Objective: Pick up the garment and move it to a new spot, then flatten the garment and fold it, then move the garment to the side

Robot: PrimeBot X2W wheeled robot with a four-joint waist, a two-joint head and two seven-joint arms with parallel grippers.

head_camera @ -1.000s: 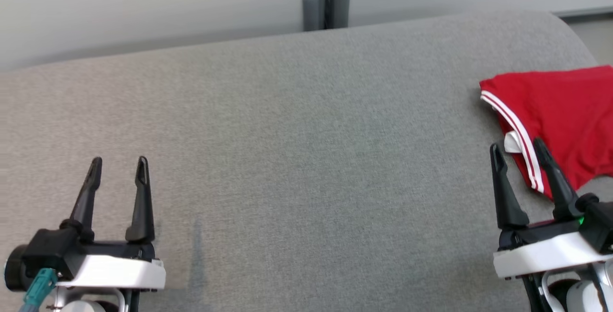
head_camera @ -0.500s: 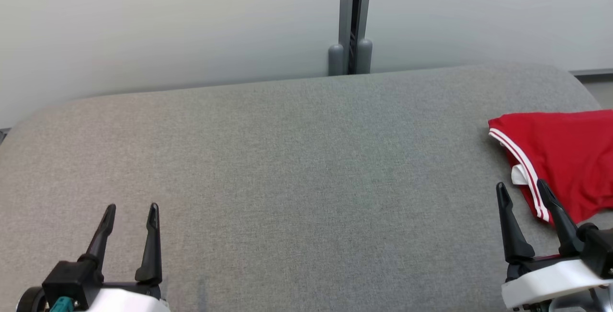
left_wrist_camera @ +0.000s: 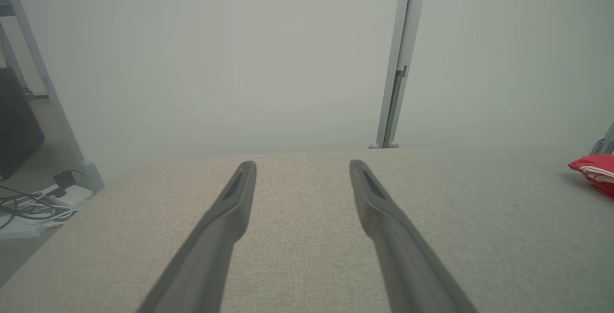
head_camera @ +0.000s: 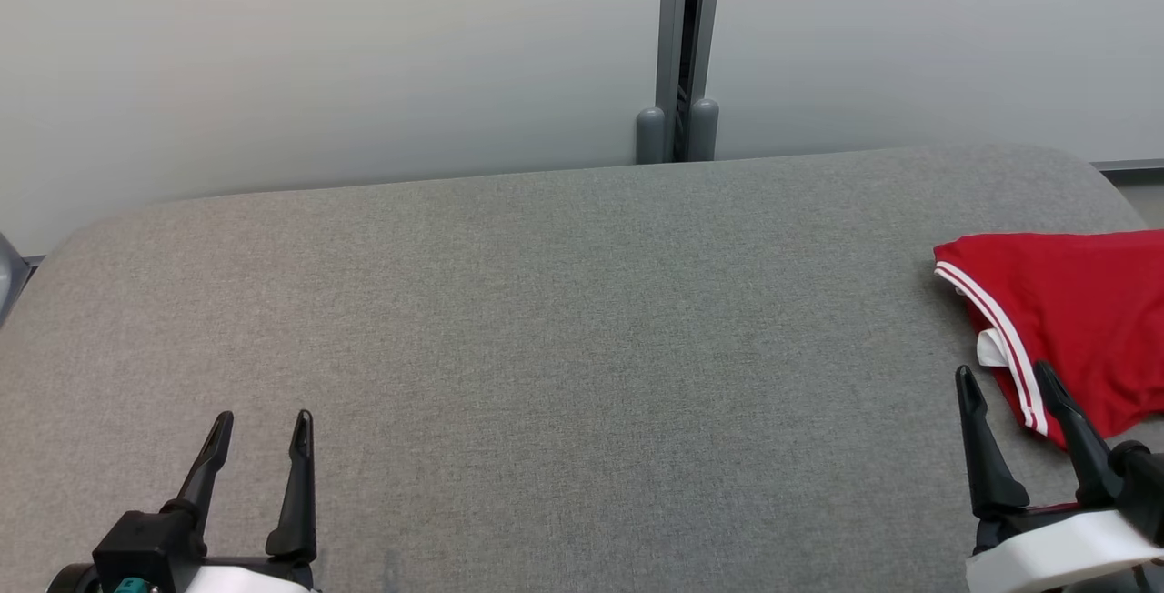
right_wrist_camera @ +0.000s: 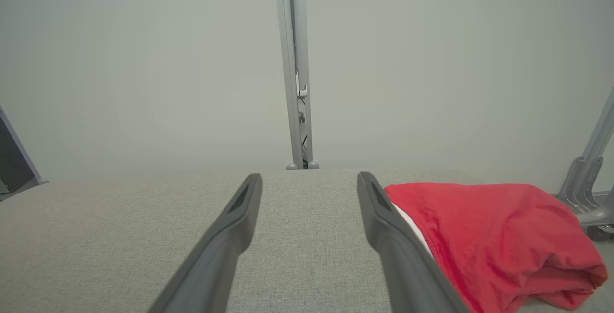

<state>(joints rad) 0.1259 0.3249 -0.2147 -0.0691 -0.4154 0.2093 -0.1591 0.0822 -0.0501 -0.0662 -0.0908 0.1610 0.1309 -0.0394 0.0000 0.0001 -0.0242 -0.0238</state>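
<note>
Red garment (head_camera: 1073, 302) lies in soft folded bundle at right end of grey woven surface (head_camera: 582, 320), partly out of view. Right claw (head_camera: 1000, 375) spread, empty, just beside white-striped hem. Left claw (head_camera: 264, 417) spread, empty, well apart. Risk: stray nudge may snag limp knit, undo fold, slide it off rounded edge.

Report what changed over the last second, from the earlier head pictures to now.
The head camera tilted up, so the whole scene slid down the picture and more of the wall shows; that is not a move of the things. Nothing was grasped or released. The red garment still lies at the right end of the grey table, and the left gripper and right gripper stay open and empty.
</note>
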